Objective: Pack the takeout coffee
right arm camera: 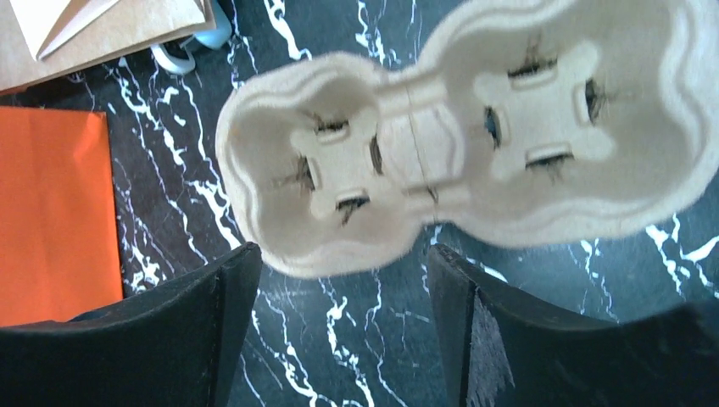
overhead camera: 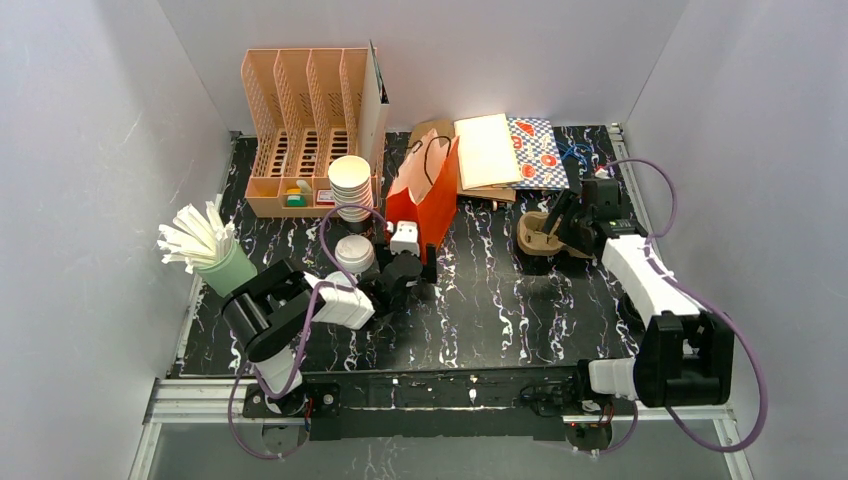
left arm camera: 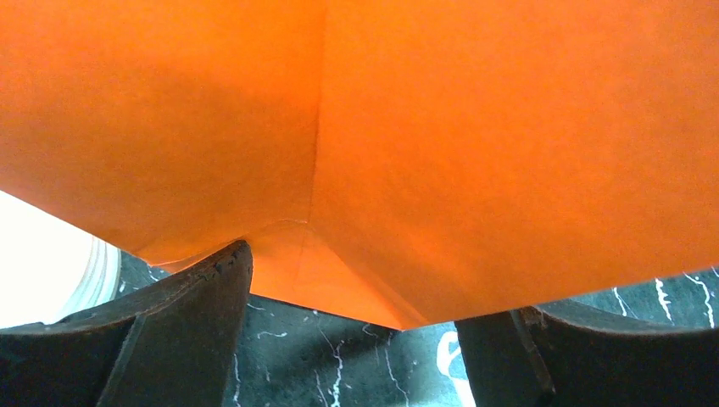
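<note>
An orange paper bag [overhead camera: 428, 200] stands mid-table and fills the left wrist view [left arm camera: 424, 153]. My left gripper [overhead camera: 405, 272] is low at its base, open [left arm camera: 373, 288], with the bag's bottom corner just ahead between the fingers. A round white lid [overhead camera: 354, 255] sits left of that gripper; what is under it is hidden. No dark green cup shows plainly. A two-cup pulp carrier [right arm camera: 424, 161] lies empty on the mat [overhead camera: 535, 238]. My right gripper [overhead camera: 555, 225] hovers over it, open [right arm camera: 343, 254], the carrier's end just beyond the fingertips.
A stack of lidless white cups [overhead camera: 350, 185] stands before a peach file organiser [overhead camera: 310, 130]. A green cup of wrapped straws [overhead camera: 215, 255] is at the left. Brown bags [overhead camera: 488, 150] and a patterned packet [overhead camera: 537, 152] lie at the back. White walls enclose the mat.
</note>
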`<action>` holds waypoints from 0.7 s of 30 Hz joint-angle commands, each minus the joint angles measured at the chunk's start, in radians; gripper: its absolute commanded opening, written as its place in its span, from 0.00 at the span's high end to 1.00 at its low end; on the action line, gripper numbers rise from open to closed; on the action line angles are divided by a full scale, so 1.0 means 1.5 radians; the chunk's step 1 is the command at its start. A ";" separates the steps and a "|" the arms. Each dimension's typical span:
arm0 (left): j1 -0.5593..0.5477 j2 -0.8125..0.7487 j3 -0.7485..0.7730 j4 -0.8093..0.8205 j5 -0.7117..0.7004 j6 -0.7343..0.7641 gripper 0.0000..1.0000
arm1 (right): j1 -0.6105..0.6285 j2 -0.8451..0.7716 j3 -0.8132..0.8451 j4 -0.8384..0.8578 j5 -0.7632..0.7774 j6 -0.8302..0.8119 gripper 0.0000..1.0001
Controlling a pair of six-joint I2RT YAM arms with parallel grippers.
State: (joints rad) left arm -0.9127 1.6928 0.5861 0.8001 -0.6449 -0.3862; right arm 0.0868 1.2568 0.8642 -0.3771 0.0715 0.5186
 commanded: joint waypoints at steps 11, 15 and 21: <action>0.029 -0.147 -0.013 -0.122 0.080 -0.008 0.04 | -0.030 0.133 0.085 0.060 0.069 -0.115 0.11; 0.028 -0.200 -0.011 -0.193 0.107 -0.030 0.03 | -0.030 0.165 0.089 0.066 0.044 -0.115 0.15; 0.028 -0.291 -0.035 -0.270 0.129 -0.052 0.02 | -0.030 0.204 0.111 0.053 0.030 -0.106 0.27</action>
State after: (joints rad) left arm -0.8730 1.3529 0.5571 0.5148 -0.4740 -0.4282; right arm 0.0460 1.5417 0.9760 -0.3107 0.1368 0.3634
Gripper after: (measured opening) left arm 0.974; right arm 0.774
